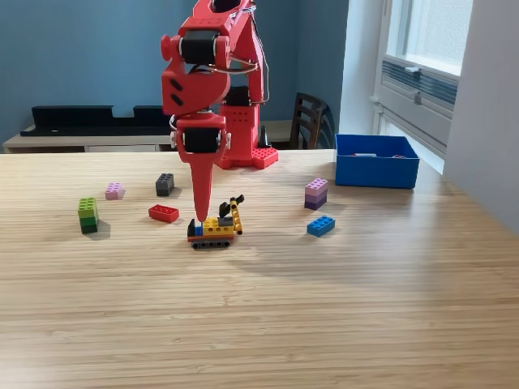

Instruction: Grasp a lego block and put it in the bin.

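My red gripper [202,212] points straight down with its fingers open, its tip just above the left end of a small lego vehicle [214,229] built of yellow, black and red pieces. Nothing is held between the fingers. Loose lego blocks lie around it on the wooden table: a red one [163,213], a black one [165,184], a pink one [114,190], a green stack [87,215], a purple stack [316,194] and a blue one [320,226]. The blue bin [376,170] stands at the exterior view's right, far from the gripper.
The arm's red base [243,150] sits at the table's back edge. A dark chair [308,121] stands behind the table, and a white wall and window fill the right side. A black shelf [81,120] runs along the back left.
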You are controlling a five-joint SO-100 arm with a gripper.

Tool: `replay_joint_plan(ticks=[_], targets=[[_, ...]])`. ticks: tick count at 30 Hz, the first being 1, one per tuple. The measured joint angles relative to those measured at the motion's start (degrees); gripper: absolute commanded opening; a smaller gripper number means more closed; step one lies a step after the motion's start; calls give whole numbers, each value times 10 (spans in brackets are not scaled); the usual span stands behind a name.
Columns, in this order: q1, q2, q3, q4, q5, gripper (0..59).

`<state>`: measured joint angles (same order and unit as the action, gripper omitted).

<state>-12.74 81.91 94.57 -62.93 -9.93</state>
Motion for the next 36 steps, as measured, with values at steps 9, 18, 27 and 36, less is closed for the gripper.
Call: replay_joint_plan(ticks=[9, 18, 27, 36], targets=[[-7, -52, -43, 0, 0, 276], [-10, -82, -80, 0, 5, 261], [4, -104, -91, 0, 18, 233], [25, -105, -91, 0, 33, 203]])
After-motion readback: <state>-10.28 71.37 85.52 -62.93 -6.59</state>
